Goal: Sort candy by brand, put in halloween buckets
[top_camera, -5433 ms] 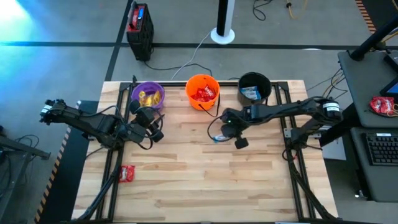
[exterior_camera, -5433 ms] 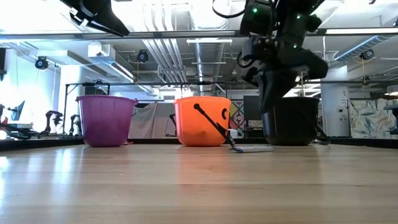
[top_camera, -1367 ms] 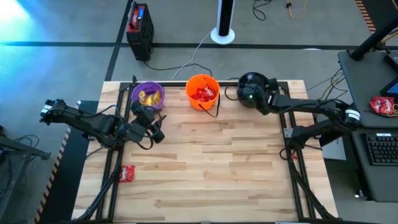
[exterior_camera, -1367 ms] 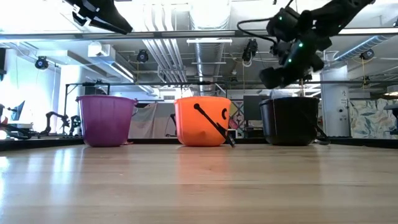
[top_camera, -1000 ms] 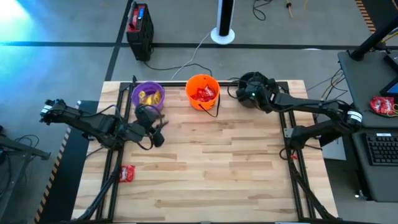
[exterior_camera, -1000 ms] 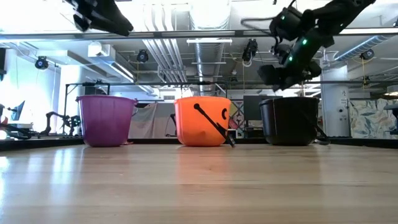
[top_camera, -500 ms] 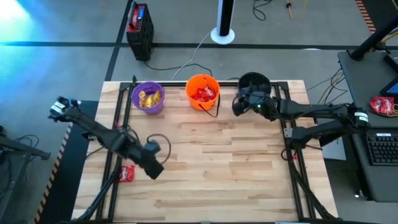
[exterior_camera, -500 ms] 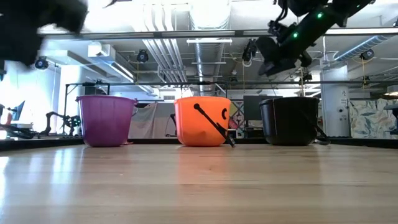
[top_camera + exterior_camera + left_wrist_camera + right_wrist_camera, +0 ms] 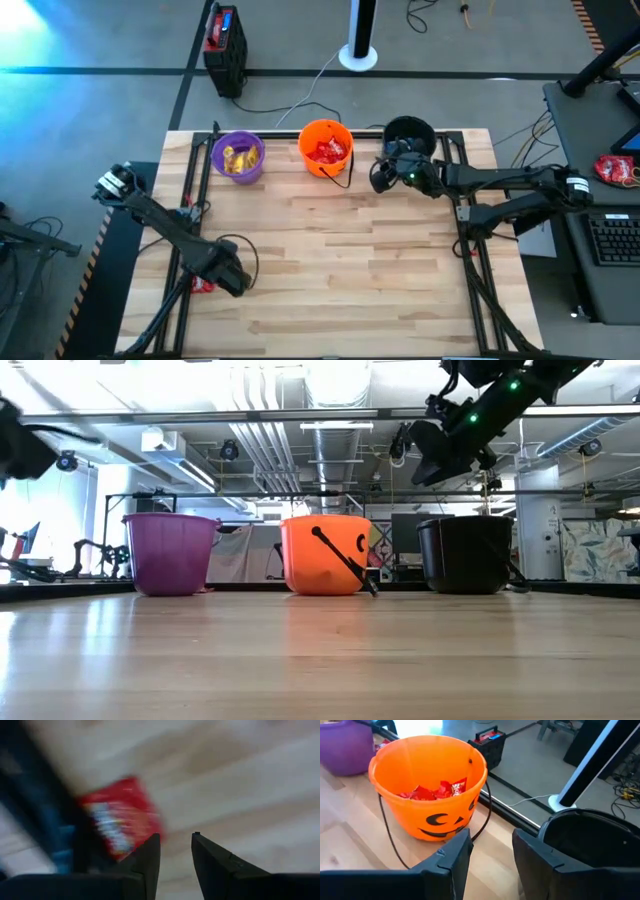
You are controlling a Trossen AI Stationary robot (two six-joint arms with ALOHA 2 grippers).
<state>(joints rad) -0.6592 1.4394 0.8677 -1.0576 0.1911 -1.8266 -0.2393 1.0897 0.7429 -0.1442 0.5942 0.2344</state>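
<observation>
Overhead, the left gripper (image 9: 232, 281) mostly hides the red candy (image 9: 121, 816), which its wrist view shows blurred just beyond parted, empty fingers (image 9: 148, 857).

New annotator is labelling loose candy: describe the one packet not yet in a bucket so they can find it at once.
On the wooden table, go to the near left edge, far from the three buckets along the back. The red packet lies flat there by the black frame rail, just ahead of the left gripper. It is the only candy outside a bucket.
</observation>
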